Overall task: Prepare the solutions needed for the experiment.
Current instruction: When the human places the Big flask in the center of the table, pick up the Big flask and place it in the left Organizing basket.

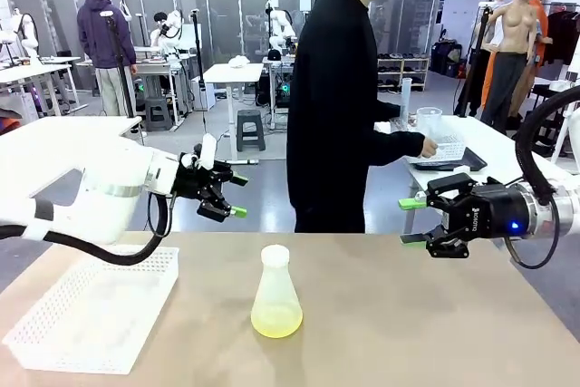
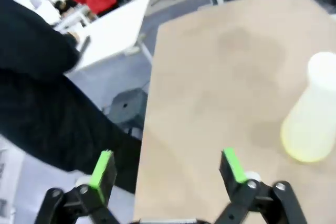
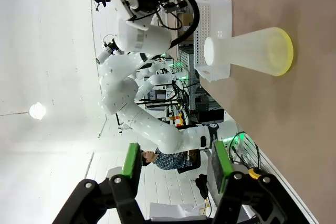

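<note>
A translucent white conical flask (image 1: 275, 292) stands upright near the middle of the tan table (image 1: 417, 333), with a shallow pale yellow-green solution (image 1: 276, 320) in its base. My left gripper (image 1: 238, 197) hovers open above the table, to the left of the flask and behind it, holding nothing. My right gripper (image 1: 410, 222) hangs open to the flask's right, also holding nothing. In the left wrist view the flask (image 2: 310, 124) sits right of the open gripper (image 2: 167, 166). The right wrist view shows the flask (image 3: 252, 51) sideways, well beyond the open gripper (image 3: 176, 161).
A white perforated basket (image 1: 91, 314) lies on the table's left side, seen again as the basket (image 3: 212, 19) behind the flask. A person in black (image 1: 340, 97) stands at the far edge, reaching a hand (image 1: 426, 146) to a side table on the right.
</note>
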Robot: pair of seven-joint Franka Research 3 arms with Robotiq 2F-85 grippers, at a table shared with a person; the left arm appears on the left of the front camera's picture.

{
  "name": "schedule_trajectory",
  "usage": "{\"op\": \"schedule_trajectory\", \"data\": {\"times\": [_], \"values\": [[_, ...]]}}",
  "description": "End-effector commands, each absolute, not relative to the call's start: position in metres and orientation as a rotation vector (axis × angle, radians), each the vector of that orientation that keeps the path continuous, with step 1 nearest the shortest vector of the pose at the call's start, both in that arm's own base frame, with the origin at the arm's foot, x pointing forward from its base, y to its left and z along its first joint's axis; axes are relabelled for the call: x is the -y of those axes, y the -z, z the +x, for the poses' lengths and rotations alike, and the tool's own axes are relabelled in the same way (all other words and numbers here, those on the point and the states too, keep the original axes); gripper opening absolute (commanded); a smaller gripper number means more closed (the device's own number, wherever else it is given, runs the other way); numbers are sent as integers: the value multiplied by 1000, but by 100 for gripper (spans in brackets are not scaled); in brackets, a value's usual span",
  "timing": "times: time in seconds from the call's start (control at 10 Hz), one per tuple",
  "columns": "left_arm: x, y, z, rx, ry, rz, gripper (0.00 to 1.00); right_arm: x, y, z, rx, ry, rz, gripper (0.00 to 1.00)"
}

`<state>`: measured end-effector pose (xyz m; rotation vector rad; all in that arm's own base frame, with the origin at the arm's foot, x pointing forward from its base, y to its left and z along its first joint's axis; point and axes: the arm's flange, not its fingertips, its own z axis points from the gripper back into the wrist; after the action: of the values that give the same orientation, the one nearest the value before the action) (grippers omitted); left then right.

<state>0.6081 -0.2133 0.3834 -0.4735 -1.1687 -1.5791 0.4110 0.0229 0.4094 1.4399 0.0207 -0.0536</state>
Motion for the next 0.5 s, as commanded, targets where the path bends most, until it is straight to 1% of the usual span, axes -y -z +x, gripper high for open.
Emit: {"op": "schedule_trajectory", "data": {"times": [0.0,0.1,0.3,0.4], "values": [[227,-376,624,1096,1500,-682,100,-23,-411,411,-17,49,1447,68],[213,-383,608,1169,1579,-473,100,-23,-411,411,-17,49,1447,68],[213,-383,608,1169,1579,-473,100,-23,-411,411,-17,49,1447,68],[208,-376,613,1144,1579,-502,100,-23,-411,411,-17,49,1447,68]]}}
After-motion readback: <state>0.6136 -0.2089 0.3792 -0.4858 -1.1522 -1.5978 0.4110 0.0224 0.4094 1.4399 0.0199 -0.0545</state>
